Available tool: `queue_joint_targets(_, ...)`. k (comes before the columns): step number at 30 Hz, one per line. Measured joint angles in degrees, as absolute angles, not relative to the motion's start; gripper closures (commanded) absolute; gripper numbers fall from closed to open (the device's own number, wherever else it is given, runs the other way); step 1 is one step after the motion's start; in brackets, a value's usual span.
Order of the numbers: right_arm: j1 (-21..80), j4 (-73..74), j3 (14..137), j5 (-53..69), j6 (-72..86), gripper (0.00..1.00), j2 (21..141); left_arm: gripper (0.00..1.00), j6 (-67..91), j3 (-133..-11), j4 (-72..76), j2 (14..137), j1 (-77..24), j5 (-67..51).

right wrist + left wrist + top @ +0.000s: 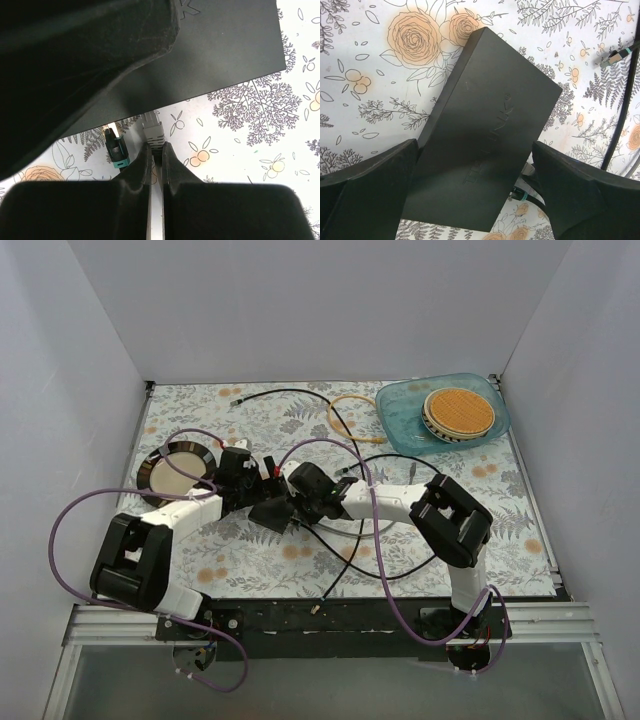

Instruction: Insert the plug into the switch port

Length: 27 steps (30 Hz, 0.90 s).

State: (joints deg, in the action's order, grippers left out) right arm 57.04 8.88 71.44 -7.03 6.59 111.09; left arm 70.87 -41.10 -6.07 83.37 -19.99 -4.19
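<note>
Late stage of insertion. The black switch (485, 135) lies flat on the floral-print surface (380, 100), turned at an angle between the two arms. The grey plug (152, 131) is brought nose-first against the switch's long edge. Its front end disappears under that edge, where the switch port must lie, but the port face itself is hidden in every view. The plug is thus at or in the port; whether it is fully seated and latched cannot be told. A second plug with a teal boot (116, 150) stands just beside it along the same edge. What appears to remain is confirming the seating and letting go of the plug.

The left arm (175, 515) reaches in from the left and the right arm (395, 502) from the right, and both wrists meet over the switch near the middle of the surface. The left tool (474, 145) points down over the switch's top, its fingers wide apart and flanking the body without clamping it. One finger lies close along the near edge, and bare surface shows between the other finger and the switch. The right tool (156, 147) lies low, in line with the plug, its fingers drawn almost together around the cable just behind the plug's rear boot.
</note>
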Motion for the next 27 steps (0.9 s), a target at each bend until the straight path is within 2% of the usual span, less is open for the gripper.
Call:
queue_joint_targets(1, 57.04, 8.93, 71.42, -6.94, 6.74, 0.84, 111.09, 0.02, 70.94, -41.10, -6.42, 82.89, -19.99, -3.86)
queue_joint_targets(11, 57.14, 9.10, 67.20, -6.94, 8.25, 0.60, 107.74, 0.02, 71.59, -41.08, -7.77, 79.68, -19.99, -2.02)
queue_joint_targets(16, 57.14, 9.74, 66.59, -7.31, 8.99, 0.40, 106.45, 0.02, 71.61, -41.08, -8.14, 78.41, -19.99, -1.87)
queue_joint_targets(27, 57.12, 10.90, 62.26, -10.66, 8.97, 0.17, 100.44, 0.02, 71.40, -41.08, -8.97, 76.16, -19.99, -0.54)
